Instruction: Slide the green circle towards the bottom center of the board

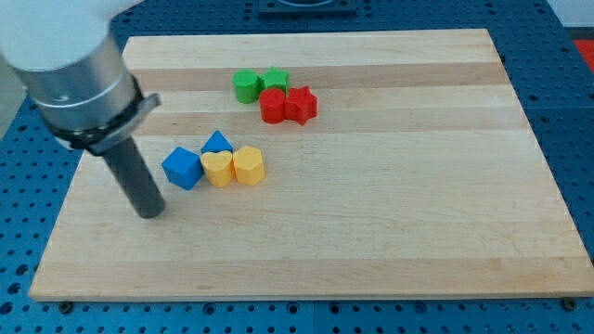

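The green circle [246, 85] sits near the view's top, left of centre, touching a green star [276, 80] on its right. My tip [151, 213] rests on the board at the view's left, well below and left of the green circle, just left of a blue cube [183, 168].
A red cylinder [273, 106] and a red star [301, 104] sit just below the green pair. A blue triangle [217, 143], a yellow heart [218, 169] and a yellow hexagon [248, 165] cluster by the blue cube. The wooden board [371, 232] lies on a blue pegboard.
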`<state>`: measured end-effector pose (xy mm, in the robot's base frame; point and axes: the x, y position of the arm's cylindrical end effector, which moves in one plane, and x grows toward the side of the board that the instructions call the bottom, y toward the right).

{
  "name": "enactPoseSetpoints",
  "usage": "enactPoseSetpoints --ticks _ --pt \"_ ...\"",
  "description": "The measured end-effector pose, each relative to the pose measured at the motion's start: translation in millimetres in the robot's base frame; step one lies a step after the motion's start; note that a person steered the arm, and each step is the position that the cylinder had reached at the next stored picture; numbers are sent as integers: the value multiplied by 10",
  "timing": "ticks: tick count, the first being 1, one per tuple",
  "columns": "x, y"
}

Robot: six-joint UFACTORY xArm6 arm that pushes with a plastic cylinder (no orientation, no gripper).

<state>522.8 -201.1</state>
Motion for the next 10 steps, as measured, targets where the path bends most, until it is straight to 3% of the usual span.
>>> enactPoseSetpoints --ticks 1,3,4,5,6,8,10 --pt "-216 -408" --pt "-1070 -105" --pt "-1730 139" --pt "-2023 219" --pt "-2193 219" --pt "-2233 1076" --pt "-2081 1111"
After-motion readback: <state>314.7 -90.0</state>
